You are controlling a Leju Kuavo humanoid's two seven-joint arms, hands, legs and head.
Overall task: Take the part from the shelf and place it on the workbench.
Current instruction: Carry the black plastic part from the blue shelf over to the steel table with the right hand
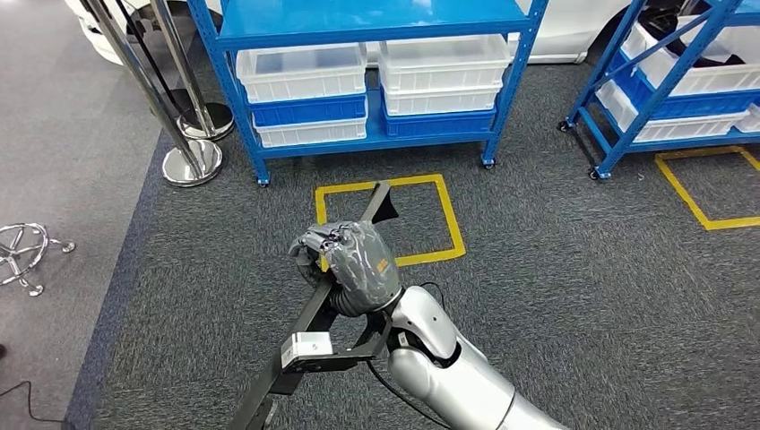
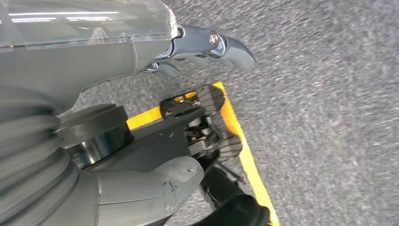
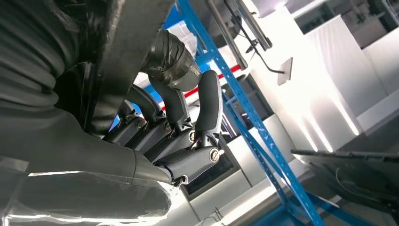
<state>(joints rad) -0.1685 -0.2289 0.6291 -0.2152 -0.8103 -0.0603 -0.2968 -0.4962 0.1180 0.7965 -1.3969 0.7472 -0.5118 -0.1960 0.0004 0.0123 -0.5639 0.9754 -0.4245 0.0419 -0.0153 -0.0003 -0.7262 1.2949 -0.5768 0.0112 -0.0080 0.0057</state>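
The part (image 1: 309,327) is a long black metal bar. It runs from low in the head view up to a tip over the yellow floor square. My right hand (image 1: 351,266), wrapped in a grey cover, grips the bar around its middle. In the right wrist view its dark fingers (image 3: 207,106) curl round the black part (image 3: 123,56). My left hand (image 2: 141,117) hangs over the carpet with thumb (image 2: 160,186) and fingers (image 2: 221,44) apart and nothing in it.
A blue shelf (image 1: 376,27) with white and blue bins (image 1: 309,85) stands ahead, and a second blue shelf (image 1: 668,85) at the right. A yellow tape square (image 1: 453,228) marks the grey carpet. Chrome posts (image 1: 191,161) and a stool base (image 1: 22,255) stand at the left.
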